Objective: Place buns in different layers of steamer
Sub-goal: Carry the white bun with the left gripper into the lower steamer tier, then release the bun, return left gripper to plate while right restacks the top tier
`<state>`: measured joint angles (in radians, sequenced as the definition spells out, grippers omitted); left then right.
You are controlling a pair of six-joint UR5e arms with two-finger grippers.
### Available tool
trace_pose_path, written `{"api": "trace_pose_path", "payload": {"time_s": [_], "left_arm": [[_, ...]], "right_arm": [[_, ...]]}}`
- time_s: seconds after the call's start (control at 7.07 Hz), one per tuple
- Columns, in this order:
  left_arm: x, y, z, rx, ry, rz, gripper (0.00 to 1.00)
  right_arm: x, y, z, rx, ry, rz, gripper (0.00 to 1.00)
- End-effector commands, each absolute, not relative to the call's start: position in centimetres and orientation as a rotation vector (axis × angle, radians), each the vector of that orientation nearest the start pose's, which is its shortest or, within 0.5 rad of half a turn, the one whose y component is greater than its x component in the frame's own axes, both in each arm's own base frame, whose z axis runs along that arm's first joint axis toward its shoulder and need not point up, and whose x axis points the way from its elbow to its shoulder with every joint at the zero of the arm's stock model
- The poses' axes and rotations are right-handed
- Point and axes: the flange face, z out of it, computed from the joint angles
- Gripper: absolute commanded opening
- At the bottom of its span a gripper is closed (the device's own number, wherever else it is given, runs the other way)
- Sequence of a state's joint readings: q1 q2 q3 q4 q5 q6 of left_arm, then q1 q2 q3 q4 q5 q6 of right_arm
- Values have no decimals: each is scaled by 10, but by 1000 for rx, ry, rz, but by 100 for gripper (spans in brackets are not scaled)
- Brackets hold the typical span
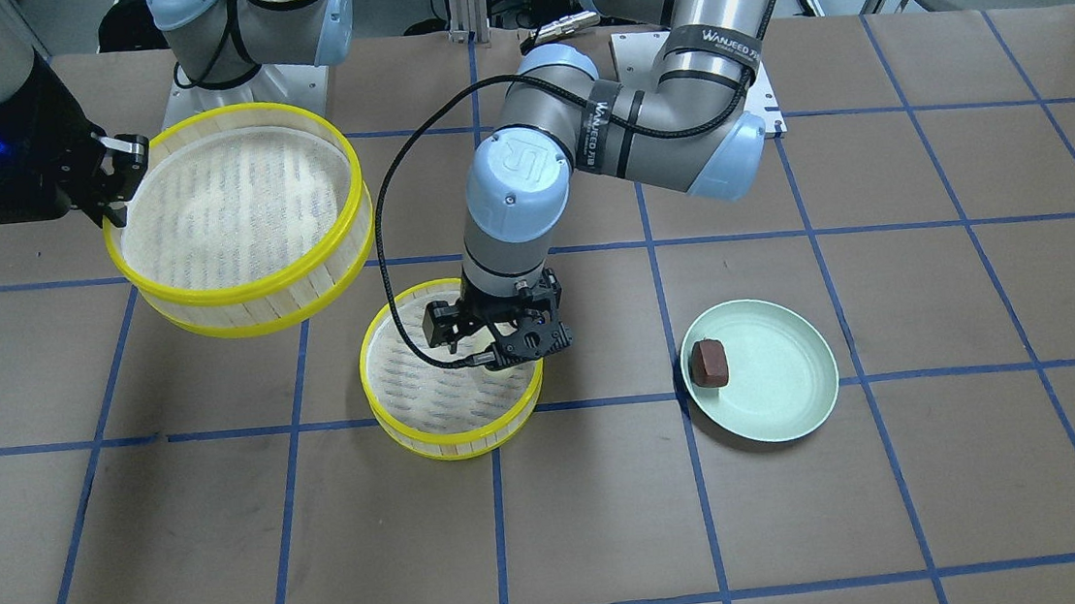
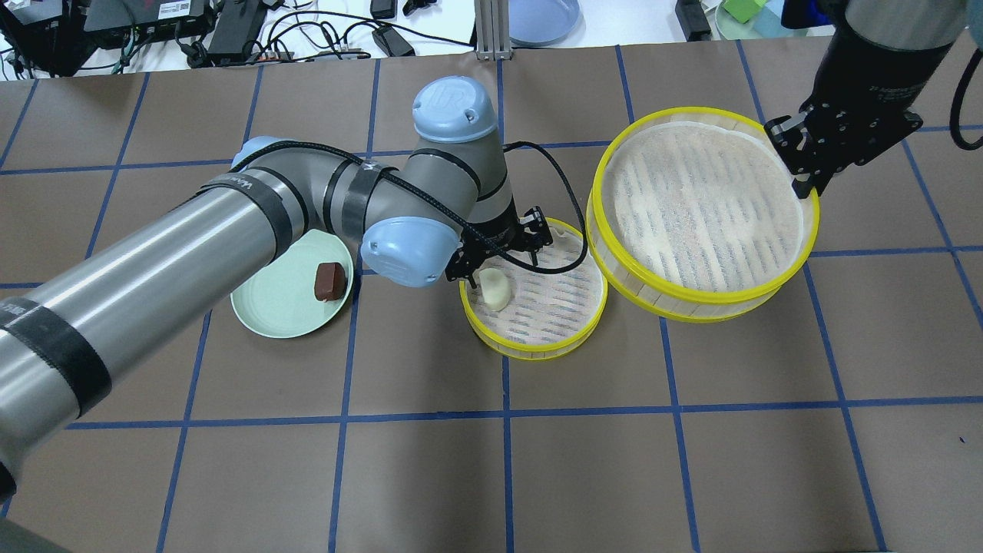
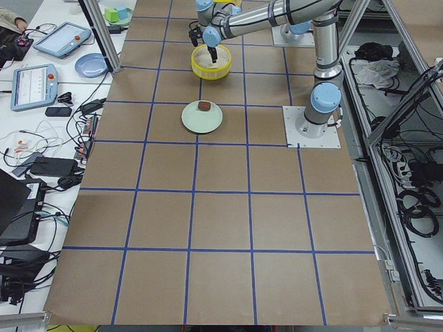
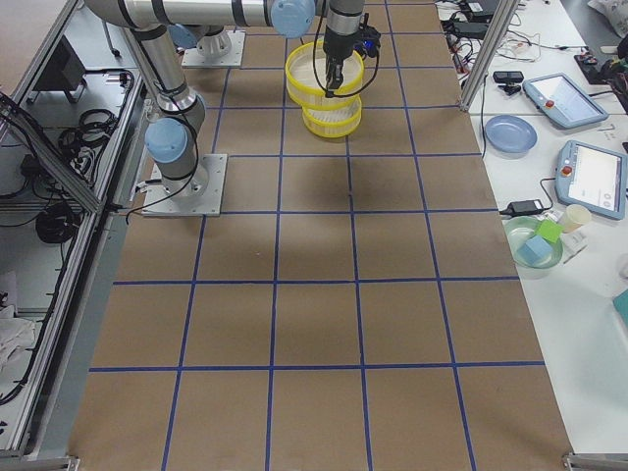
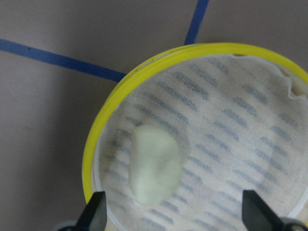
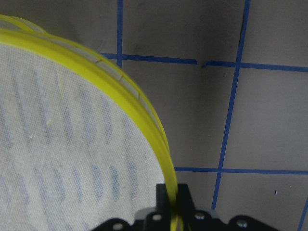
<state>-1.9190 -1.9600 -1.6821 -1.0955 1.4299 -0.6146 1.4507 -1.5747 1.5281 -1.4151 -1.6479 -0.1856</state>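
In the front-facing view, the raised steamer layer (image 1: 245, 293) is held off the counter (image 1: 811, 531) at the upper left, its rim pinched by the right gripper (image 1: 125, 173). It is judged to be held aside so that the lower steamer layer (image 1: 457, 440), resting at centre, lies open for loading. The left gripper (image 1: 467, 332) hangs over that layer's upper right part. To the right, the reddish-brown bun (image 1: 709, 363), a dark blocky lump, is seen near the left edge of the pale green plate (image 1: 800, 415), not yet moved.

In the overhead view, the cream-white bun (image 2: 495, 289) is found on the mesh floor in the left part of the lower layer, just below the left gripper. The raised layer overlaps the lower one's right rim in the picture (whether they touch cannot be told).

In the left wrist view, the fingers (image 5: 96, 211) are spread with nothing between them. The bun lies lower left of centre, near the yellow rim: pale, smooth and oblong, with soft edges.

In the right wrist view, the yellow rim is clamped at bottom centre, and no bun is seen on the woven floor.
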Motion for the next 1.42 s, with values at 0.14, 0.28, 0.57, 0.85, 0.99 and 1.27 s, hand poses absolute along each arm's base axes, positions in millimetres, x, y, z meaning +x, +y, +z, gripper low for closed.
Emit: {"api": "trace_pose_path", "payload": {"time_s": [0.14,0.28,0.57,0.85,0.99,1.27], "left_arm": [[-218,-556,306,-50,3187,73,100],[-172,-568,304,64,3094,63,100],[-93,-566,265,94,3106,204,100],[-72,-552,226,66,3111,333,99],[-74,-551,218,64,3129,362,99],[-78,-549,205,44,3182,397,99]], "right_arm": [[87,-492,492,-71,3159,187,0],[115,-494,484,-95,3161,195,0],[190,-524,426,-124,3182,200,0],[238,-537,347,-124,3203,336,0],[238,-540,313,-123,3206,363,0],[242,-544,294,-136,3225,325,0]]}}
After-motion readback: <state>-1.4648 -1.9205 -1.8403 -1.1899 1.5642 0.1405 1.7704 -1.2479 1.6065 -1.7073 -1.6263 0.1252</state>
